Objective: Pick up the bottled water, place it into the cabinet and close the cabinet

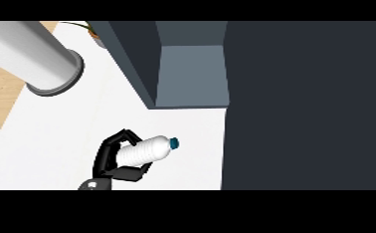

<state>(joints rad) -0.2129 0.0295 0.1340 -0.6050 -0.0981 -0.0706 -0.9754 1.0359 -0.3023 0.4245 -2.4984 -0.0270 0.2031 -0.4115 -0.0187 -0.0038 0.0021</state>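
My left hand (110, 160) shows at the lower left of the head view, its fingers and thumb curled round the base half of the bottled water (149, 149). The bottle is clear-white with a teal cap and lies tilted, cap pointing up and to the right toward the cabinet (192, 72). The cabinet stands open, its grey-blue inner shelf showing just above and right of the bottle. A wide dark panel (301, 107), the cabinet's door or side, fills the right of the view. My right hand does not show.
A large grey cylinder (40, 60) slants across the upper left, over the white counter (66, 127). A bit of a plant (89, 28) peeks in at the top left. A wooden strip (9, 92) runs along the counter's left edge.
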